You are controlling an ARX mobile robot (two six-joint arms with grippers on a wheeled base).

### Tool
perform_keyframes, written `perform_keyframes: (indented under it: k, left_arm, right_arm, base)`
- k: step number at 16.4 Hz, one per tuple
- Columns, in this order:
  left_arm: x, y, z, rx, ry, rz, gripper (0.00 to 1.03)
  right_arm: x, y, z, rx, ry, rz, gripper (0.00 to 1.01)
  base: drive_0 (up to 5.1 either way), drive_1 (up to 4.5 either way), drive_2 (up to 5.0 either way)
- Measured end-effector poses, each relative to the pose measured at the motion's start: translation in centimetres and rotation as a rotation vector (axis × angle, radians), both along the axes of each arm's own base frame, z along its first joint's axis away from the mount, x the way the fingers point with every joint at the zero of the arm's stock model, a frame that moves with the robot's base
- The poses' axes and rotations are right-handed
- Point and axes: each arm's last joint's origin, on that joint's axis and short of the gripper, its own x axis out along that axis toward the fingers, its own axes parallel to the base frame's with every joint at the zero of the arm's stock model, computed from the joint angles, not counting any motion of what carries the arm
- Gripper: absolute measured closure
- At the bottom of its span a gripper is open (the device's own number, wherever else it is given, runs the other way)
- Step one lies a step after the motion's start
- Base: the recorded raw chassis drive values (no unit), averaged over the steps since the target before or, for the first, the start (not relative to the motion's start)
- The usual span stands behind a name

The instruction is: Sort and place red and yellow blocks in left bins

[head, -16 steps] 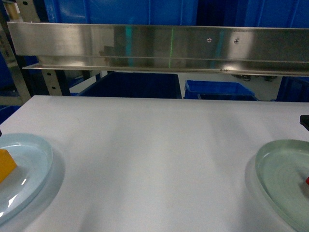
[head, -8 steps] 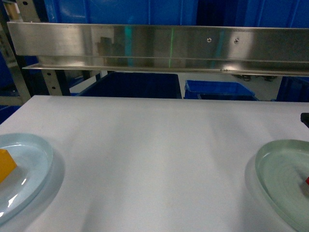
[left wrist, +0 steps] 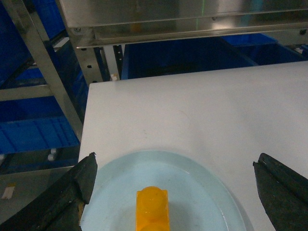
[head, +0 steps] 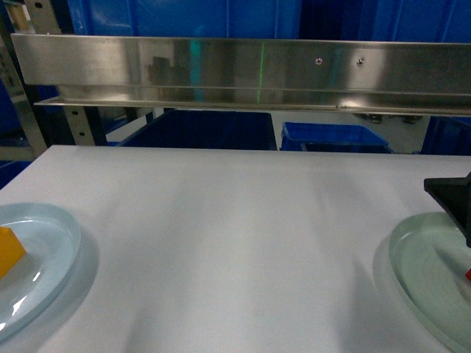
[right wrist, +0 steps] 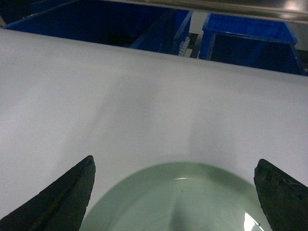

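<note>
An orange-yellow block (head: 9,250) lies on the pale blue plate (head: 51,243) at the table's near left. In the left wrist view the yellow block (left wrist: 151,209) sits just below my left gripper (left wrist: 175,161), which is open and wide of it. A sliver of a red block (head: 467,275) shows on the pale green plate (head: 423,257) at the right edge. My right gripper (right wrist: 174,161) is open above that green plate (right wrist: 183,197), holding nothing. Deep blue bins (head: 199,129) (left wrist: 192,55) (right wrist: 250,33) stand beyond the table's far edge.
A steel shelf rail (head: 235,73) runs across above the far edge of the white table (head: 235,220). A metal rack upright (left wrist: 43,82) stands off the table's left corner, with more blue tubs (left wrist: 33,134) behind it.
A black finger of my right gripper has come further into the head view at the right edge, over the green plate. The blocks and plates have not moved.
</note>
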Motion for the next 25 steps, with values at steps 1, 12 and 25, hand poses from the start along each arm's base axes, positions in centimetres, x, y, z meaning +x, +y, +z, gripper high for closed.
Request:
perform_keyframes:
  k: [1,12,25]
  left_arm:
    - [0.0,0.0,0.0,0.000,0.000,0.000,0.05]
    - [0.0,0.0,0.0,0.000,0.000,0.000,0.05]
    - [0.0,0.0,0.0,0.000,0.000,0.001,0.05]
  right_arm:
    - [-0.2,0.0,-0.4,-0.003,0.007,-0.003,0.03]
    - [-0.6,-0.5,-3.0,-0.023,0.025,-0.054,0.03]
    - [-1.1,-1.4,-4.2,-0.037,0.054,-0.109,0.03]
  base:
    - [0.0,0.00,0.0]
    - [0.0,0.00,0.0]
    - [0.0,0.00,0.0]
